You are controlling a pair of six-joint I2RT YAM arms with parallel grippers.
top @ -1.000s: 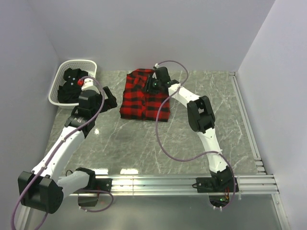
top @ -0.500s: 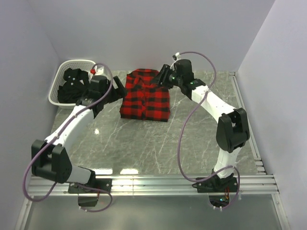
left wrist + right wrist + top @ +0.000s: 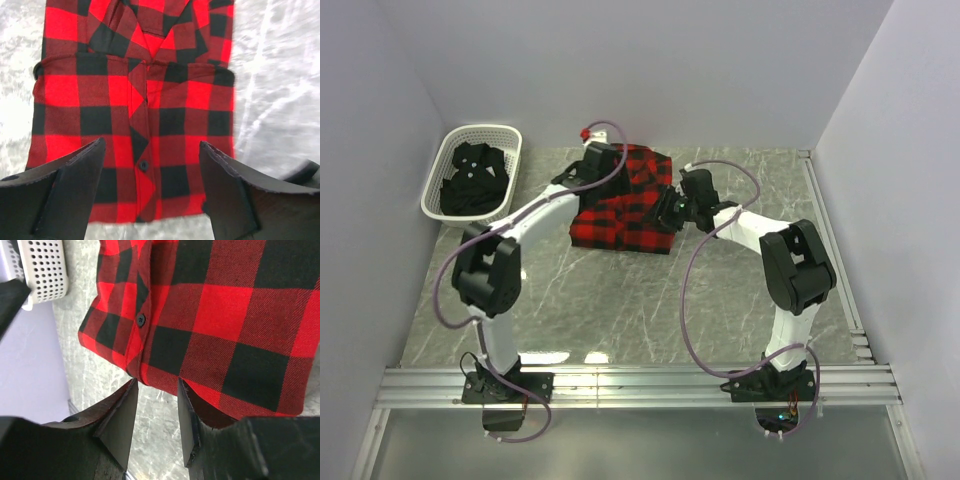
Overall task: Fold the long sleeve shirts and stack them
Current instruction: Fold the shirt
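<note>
Red-and-black checked flannel [image 3: 620, 205], one of the long sleeve shirts, was seen lying folded into a rectangle near the far edge of the desk [image 3: 620, 300], about midway along it, with its buttoned front facing up. The plain black shirt [image 3: 470, 185] was heaped, unfolded, in the white lattice basket [image 3: 510, 140] at the desk's far left corner, well apart from the flannel.

The left hand [image 3: 151, 146] was held above the flannel with its fingers spread wide and nothing between them. The right hand [image 3: 157, 385] was set low at the flannel's right edge, its fingers partly spread. Only bare desk and the cloth's border were seen in the gap, and nothing was seen pinched. Whether a fingertip touched the fabric could not be told.

Several risks were judged from this. If the right hand were shut on the border, only the top layer might be caught, and the fold would be peeled open on lifting. If the left hand were lowered and shut over the middle, the cloth could be bunched and the collar creased. Since the flannel was soft and lay on a smooth, marbled surface, it could also be dragged askew by any sideways push. Both arms were crowded over one small garment, so a collision between them was thought possible.
</note>
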